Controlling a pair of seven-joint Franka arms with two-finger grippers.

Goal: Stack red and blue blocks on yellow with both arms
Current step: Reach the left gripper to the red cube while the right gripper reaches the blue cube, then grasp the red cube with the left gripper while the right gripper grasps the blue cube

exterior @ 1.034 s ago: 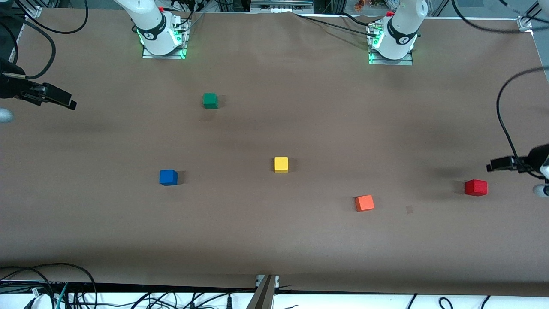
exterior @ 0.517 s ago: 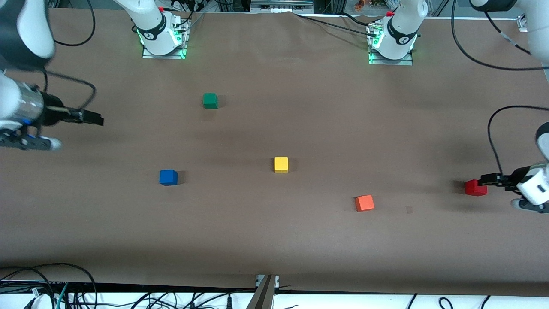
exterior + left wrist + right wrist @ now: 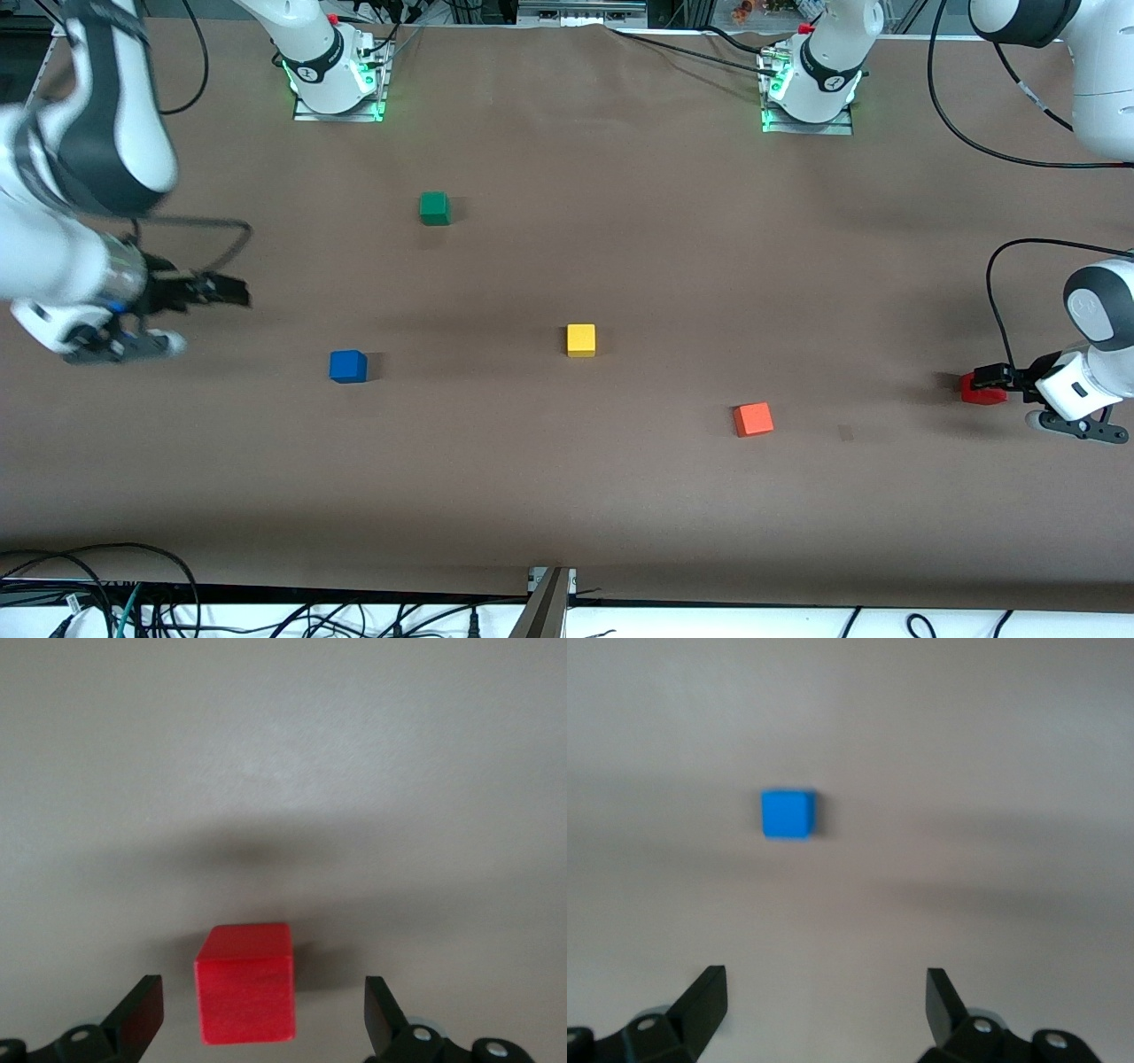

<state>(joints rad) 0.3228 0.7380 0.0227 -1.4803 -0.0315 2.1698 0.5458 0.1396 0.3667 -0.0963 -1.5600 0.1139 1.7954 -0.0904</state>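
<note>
The red block (image 3: 976, 392) lies near the left arm's end of the table. My left gripper (image 3: 989, 378) is low over it and open; in the left wrist view the red block (image 3: 245, 983) sits between the spread fingers (image 3: 142, 1014), touching neither. The blue block (image 3: 348, 366) rests toward the right arm's end. My right gripper (image 3: 229, 290) hovers open short of it, with the blue block (image 3: 788, 813) well ahead of the right gripper (image 3: 826, 1001). The yellow block (image 3: 581, 340) stands alone mid-table.
A green cube (image 3: 434, 208) sits closer to the robot bases than the yellow block. An orange-red cube (image 3: 753, 419) lies between the yellow and red blocks, nearer the front camera. Cables hang round both arms.
My left gripper has dropped and slid in over the red block. The right arm has swung in from the table's end toward the blue block.
</note>
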